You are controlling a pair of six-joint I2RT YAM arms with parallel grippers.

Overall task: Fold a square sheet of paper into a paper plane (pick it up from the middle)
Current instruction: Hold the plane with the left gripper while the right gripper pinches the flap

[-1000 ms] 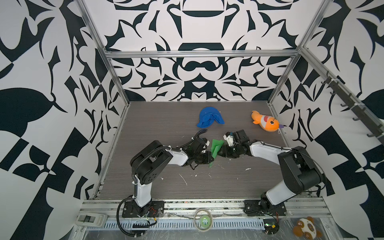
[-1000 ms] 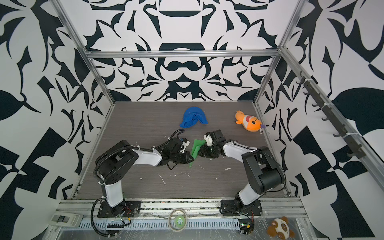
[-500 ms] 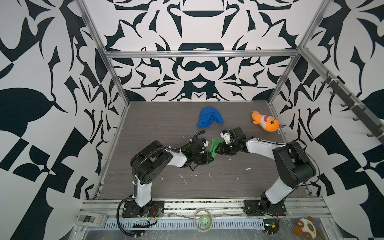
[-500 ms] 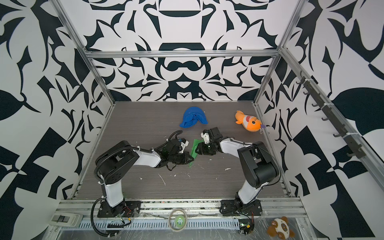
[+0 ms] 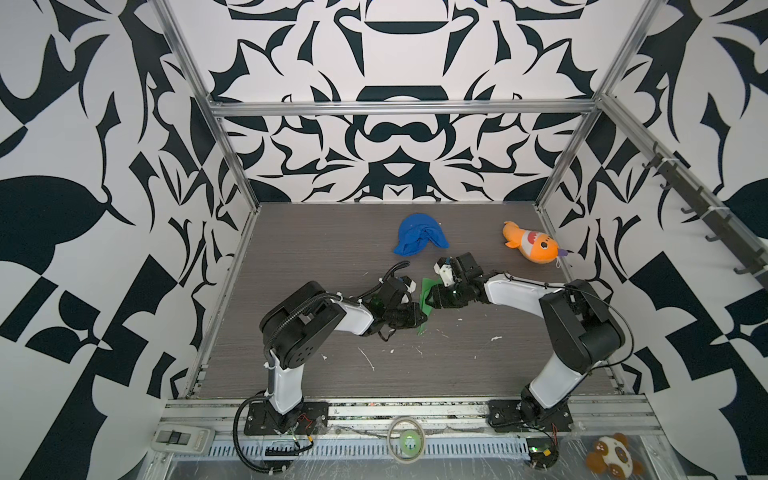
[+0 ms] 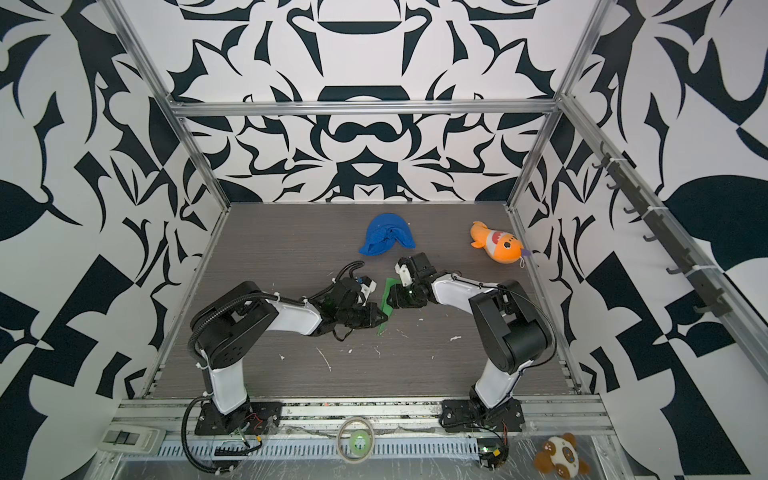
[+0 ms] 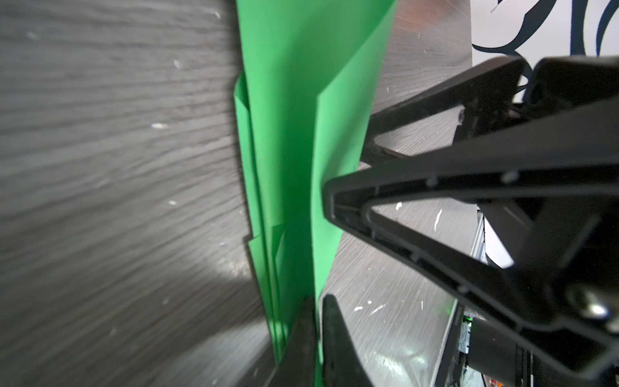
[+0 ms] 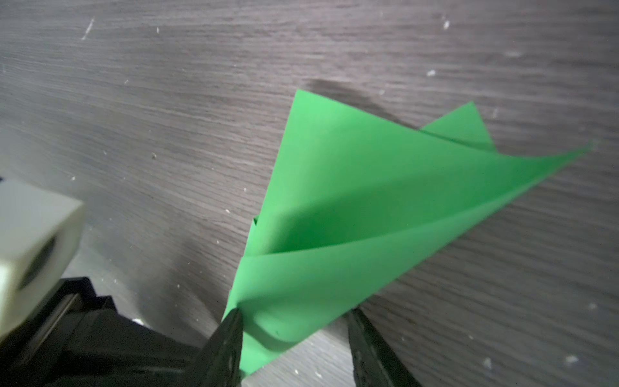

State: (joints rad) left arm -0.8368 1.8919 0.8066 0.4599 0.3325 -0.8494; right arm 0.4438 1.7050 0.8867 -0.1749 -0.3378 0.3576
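The square sheet of paper is bright green and folded into a long pointed shape of several layers, standing on edge at mid-table between both grippers. My left gripper is shut on a thin layer of the paper near its lower edge. My right gripper is open and straddles the paper's spread end. One of its fingers touches the paper's edge and the other stands apart. Its black fingers press against the paper's side in the left wrist view.
A blue cloth lump lies at the back middle. An orange plush fish lies at the back right near the wall. On the front rail sit a tape roll, a grey switch box and a brown plush toy. White scraps dot the table.
My right gripper has slid left toward the paper, and its jaws now stand around the paper's end. The left arm and the paper have hardly moved.
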